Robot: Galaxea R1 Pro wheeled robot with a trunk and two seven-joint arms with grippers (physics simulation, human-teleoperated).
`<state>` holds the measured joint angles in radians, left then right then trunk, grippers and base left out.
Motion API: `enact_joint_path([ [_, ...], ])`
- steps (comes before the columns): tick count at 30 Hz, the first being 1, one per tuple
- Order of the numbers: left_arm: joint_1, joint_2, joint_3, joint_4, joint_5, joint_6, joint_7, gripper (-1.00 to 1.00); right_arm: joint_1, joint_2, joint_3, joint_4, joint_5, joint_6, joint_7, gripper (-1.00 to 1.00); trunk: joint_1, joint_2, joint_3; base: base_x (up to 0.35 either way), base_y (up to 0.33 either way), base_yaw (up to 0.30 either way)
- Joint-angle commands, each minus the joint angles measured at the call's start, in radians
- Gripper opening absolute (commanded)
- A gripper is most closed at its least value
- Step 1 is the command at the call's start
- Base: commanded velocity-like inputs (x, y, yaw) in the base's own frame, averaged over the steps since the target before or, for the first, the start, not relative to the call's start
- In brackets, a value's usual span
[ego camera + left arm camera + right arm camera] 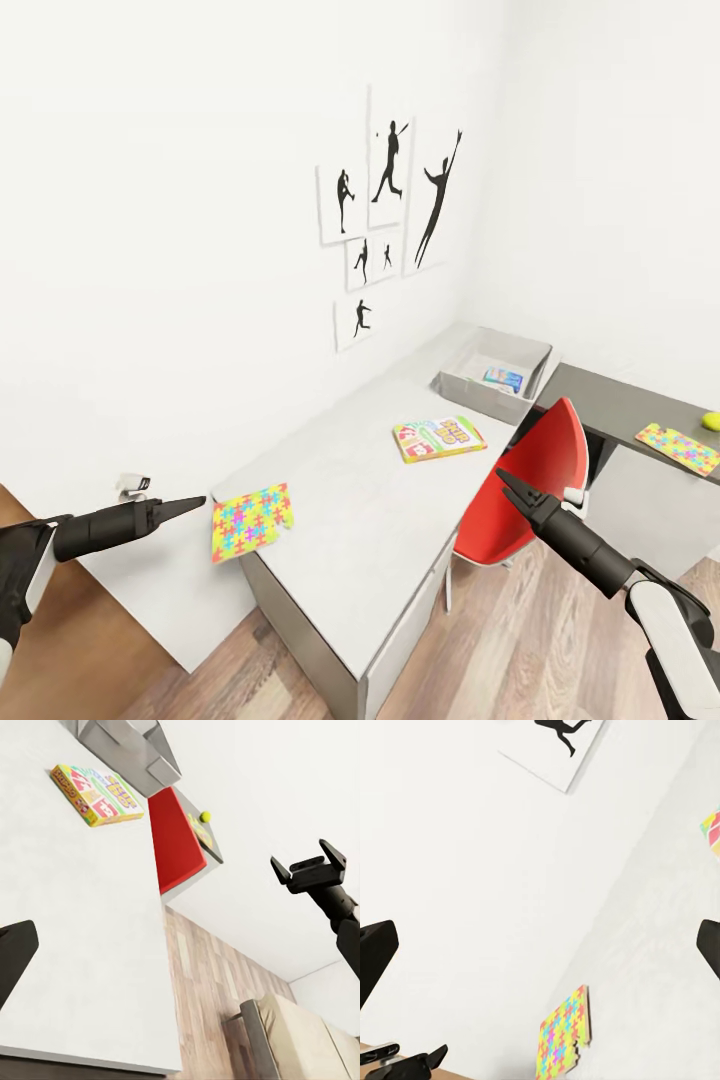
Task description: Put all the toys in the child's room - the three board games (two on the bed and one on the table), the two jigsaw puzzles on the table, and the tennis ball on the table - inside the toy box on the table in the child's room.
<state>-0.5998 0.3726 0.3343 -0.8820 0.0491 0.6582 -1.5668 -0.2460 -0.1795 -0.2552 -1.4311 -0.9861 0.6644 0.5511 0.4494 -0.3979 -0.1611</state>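
The robot is facing the corner of the child's room, where the table (350, 520) is running along the white wall under the baseball-player silhouette pictures (385, 215). At the far end the toy box (462, 384) is sitting on the tabletop with the small blue board game (503, 379) lying inside it. The Skip-Bo board game (439, 438) is lying flat on the pale top, near the toy box but apart from it. 1 jigsaw puzzle (251, 520) is lying at the near corner of the table, its edge overhanging slightly. A 2nd jigsaw puzzle (680, 447) is resting on the lower dark grey section, with the tennis ball (711, 421) just beside it. The red-and-white swivel chair (525, 490) is standing between the 2 sections.

The left gripper (192, 502) is hovering just beside the near puzzle, empty; I cannot tell how its jaws stand. The right gripper (310, 863) is hanging in front of the chair, fingers apart, holding nothing.
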Motion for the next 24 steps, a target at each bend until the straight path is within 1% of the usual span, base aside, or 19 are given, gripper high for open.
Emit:
enact_joint_path([
  [1,-0.001,0.000,0.000,0.000,0.000,0.011,-0.004,1.00,-0.001,0.000,-0.002,0.000,-0.005,0.007,0.000,1.00,0.001,-0.002,-0.002,0.002,0.005,-0.002],
  [9,0.000,0.000,0.000,0.000,0.000,0.011,-0.004,1.00,-0.001,0.001,-0.002,0.000,-0.005,0.006,0.000,1.00,0.001,-0.002,-0.002,0.024,0.001,-0.001],
  [12,0.000,0.000,0.000,0.000,0.000,0.011,-0.004,1.00,-0.001,0.001,-0.002,0.000,-0.005,0.006,0.000,1.00,0.001,-0.002,-0.001,0.179,0.000,-0.041],
  [18,-0.001,0.000,0.000,0.000,0.000,0.011,-0.004,1.00,-0.001,0.002,-0.002,0.000,-0.005,0.006,0.001,1.00,0.001,-0.002,0.003,0.259,0.000,-0.127],
  [24,0.000,0.001,0.000,0.000,-0.002,0.011,-0.004,1.00,-0.001,0.002,-0.003,0.000,-0.005,0.006,0.000,1.00,0.001,-0.002,0.004,0.067,0.000,-0.024],
])
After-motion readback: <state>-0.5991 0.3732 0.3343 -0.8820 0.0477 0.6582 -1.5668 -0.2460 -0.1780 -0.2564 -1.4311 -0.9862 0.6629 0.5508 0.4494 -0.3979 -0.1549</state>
